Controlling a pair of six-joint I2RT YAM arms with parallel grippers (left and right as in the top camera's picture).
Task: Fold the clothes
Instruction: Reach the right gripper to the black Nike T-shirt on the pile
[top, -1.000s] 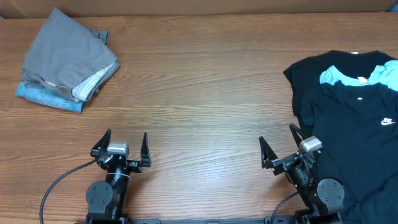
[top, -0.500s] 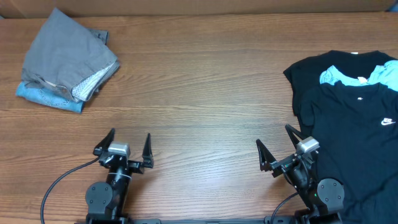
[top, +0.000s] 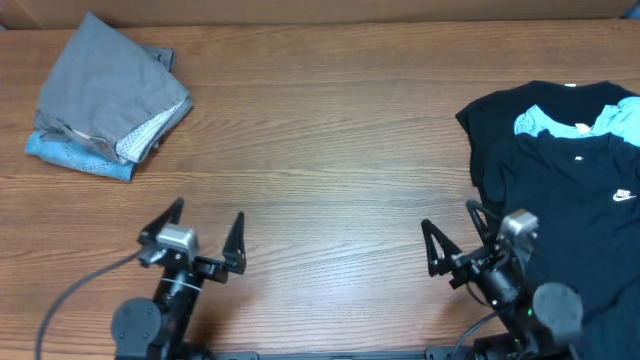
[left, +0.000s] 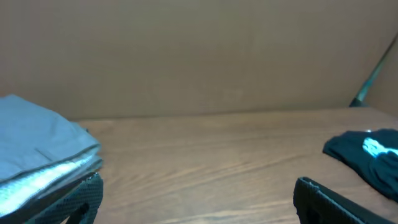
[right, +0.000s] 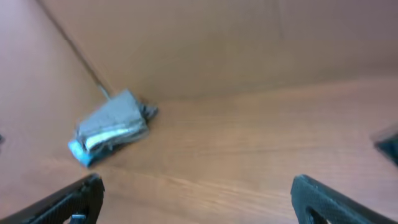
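Note:
A heap of unfolded clothes lies at the right edge: black T-shirts (top: 570, 180) with a light-blue garment (top: 575, 122) between them; it also shows in the left wrist view (left: 367, 155). A stack of folded clothes (top: 105, 100), grey on top with light blue beneath, sits at the far left, and shows in the left wrist view (left: 37, 155) and the right wrist view (right: 112, 127). My left gripper (top: 205, 232) is open and empty near the front edge. My right gripper (top: 455, 232) is open and empty, just left of the black shirts.
The wooden table (top: 330, 150) runs between the folded stack and the heap. A cardboard-coloured wall (left: 199, 56) stands behind the table. A black cable (top: 80, 295) trails from the left arm's base.
Both arms have lifted slightly and appear larger in the overhead view. The left gripper has stayed open. The clothes have not moved.

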